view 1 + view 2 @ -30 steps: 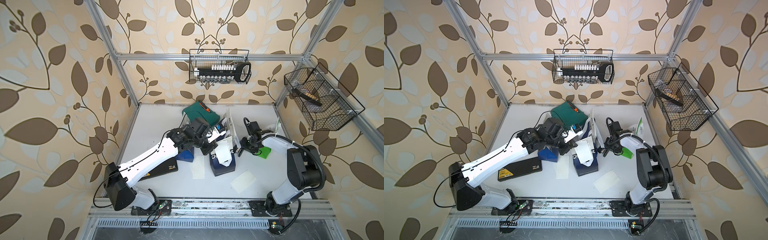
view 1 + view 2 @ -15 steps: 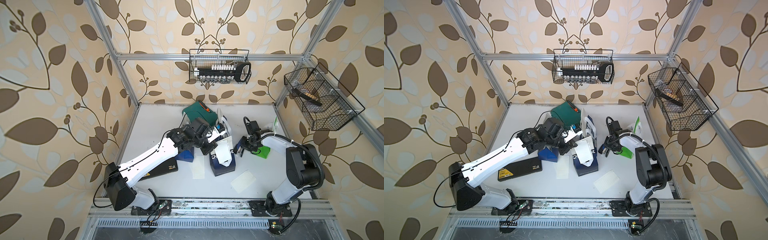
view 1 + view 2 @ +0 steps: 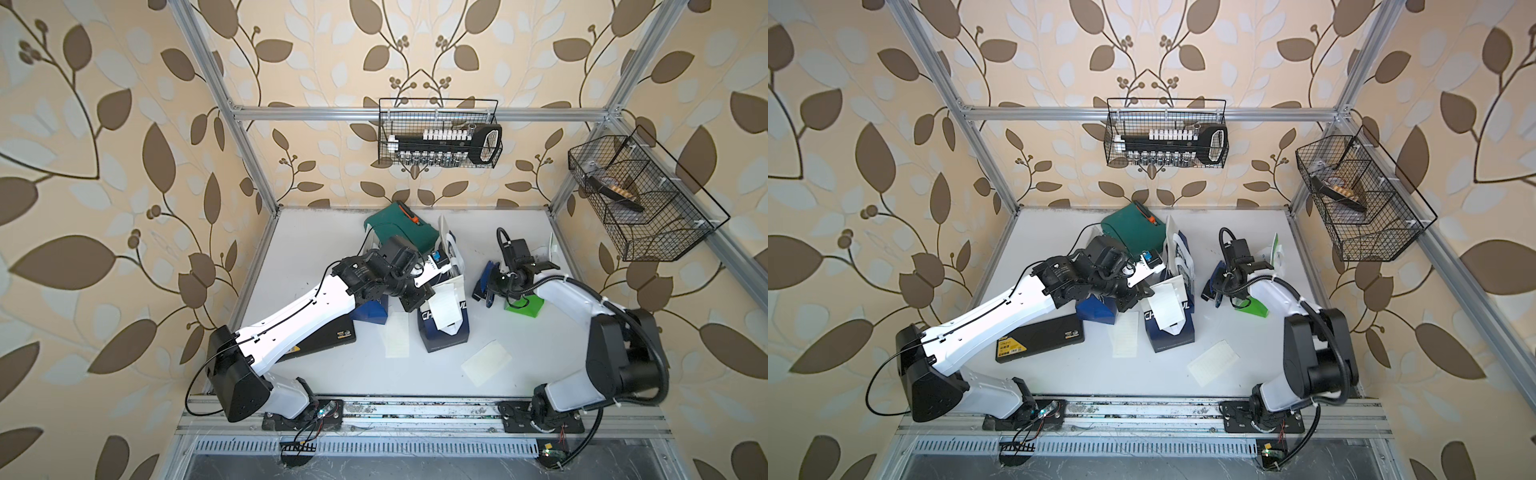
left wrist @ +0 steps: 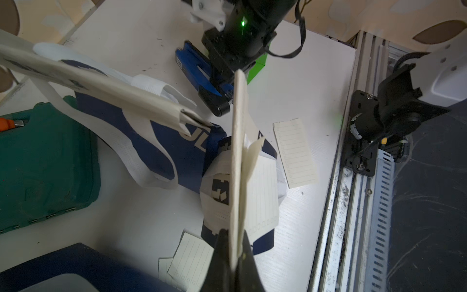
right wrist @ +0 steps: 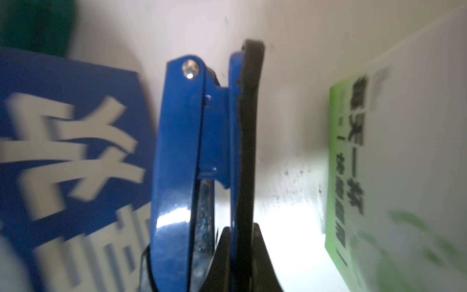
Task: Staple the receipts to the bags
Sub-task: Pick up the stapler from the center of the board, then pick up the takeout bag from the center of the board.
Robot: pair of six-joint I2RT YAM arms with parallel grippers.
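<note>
The stapler is held in the right gripper, right of the middle bag [image 3: 446, 332]; the pouch [image 3: 395, 228] lies behind, two loose receipts [image 3: 486, 362] in front

L arm [image 3: 299, 316] stretched | L grip [image 4: 232, 242] clamped | R grip [image 5: 194, 265] prob. closed

L pincer [image 4: 233, 249] clamped on bag [image 4: 238, 141] rim w/ receipt [image 4: 262, 197]; blue stapler [image 4: 197, 73] near rim; loose receipt [image 4: 295, 151] on table [image 4: 316, 75].
</note>
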